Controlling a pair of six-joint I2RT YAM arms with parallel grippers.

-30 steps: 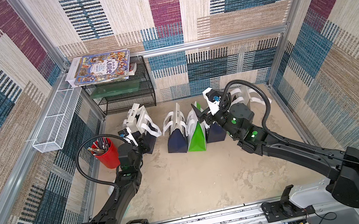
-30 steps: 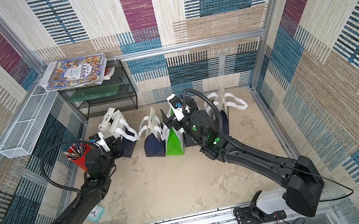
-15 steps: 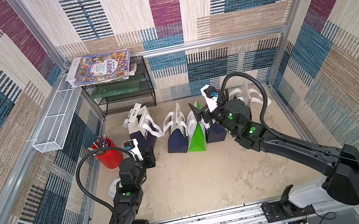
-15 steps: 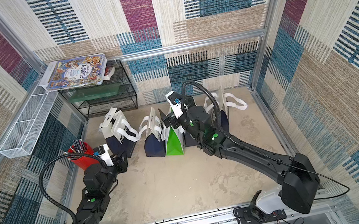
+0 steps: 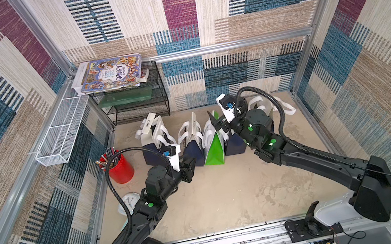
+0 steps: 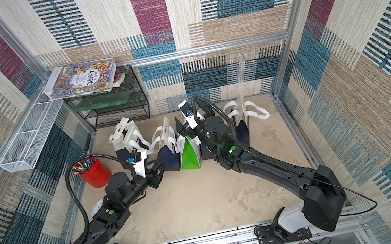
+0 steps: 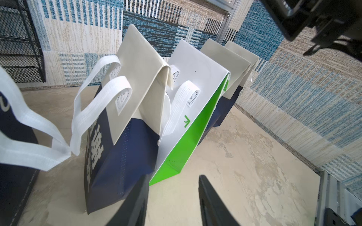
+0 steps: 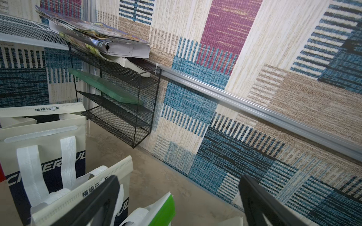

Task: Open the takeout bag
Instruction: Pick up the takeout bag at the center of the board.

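Note:
Several takeout bags stand in a row at the back of the floor. The green-and-white bag (image 5: 213,148) (image 6: 189,153) (image 7: 195,117) is folded flat and shut, with a navy-and-white bag (image 5: 191,147) (image 7: 127,152) on its left. My right gripper (image 5: 219,122) (image 6: 184,128) (image 8: 179,177) hangs open just above the green bag's top edge (image 8: 164,207), holding nothing. My left gripper (image 5: 189,167) (image 6: 157,170) (image 7: 173,176) is raised well above the floor, open and empty, in front of the navy bag.
A wider navy bag (image 5: 155,142) stands open at the left end of the row; more bags (image 5: 268,108) stand behind my right wrist. A red pencil cup (image 5: 119,167), a black wire rack (image 5: 138,105) with books (image 5: 110,74) and a white mesh basket (image 5: 61,135) line the left side.
My left arm has drawn back from the leftmost bag, toward the front and to the right. The right gripper has stayed almost still above the green bag.

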